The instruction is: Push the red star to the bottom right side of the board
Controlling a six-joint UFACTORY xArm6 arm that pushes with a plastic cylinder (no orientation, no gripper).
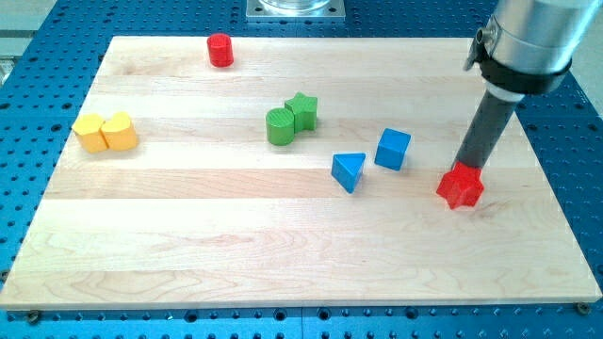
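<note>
The red star point(460, 186) lies on the wooden board point(283, 254) at the view's right, about mid-height. My tip point(465, 167) stands just behind the star, at its upper edge, seemingly touching it. The dark rod rises from there to the grey arm body point(529, 38) at the view's top right.
A blue cube point(393, 149) and a blue triangle point(349, 171) lie left of the star. A green cylinder point(280, 126) and green star point(302, 110) touch near the centre. A red cylinder point(220, 50) is at the top. Two yellow blocks point(105, 133) sit at the left.
</note>
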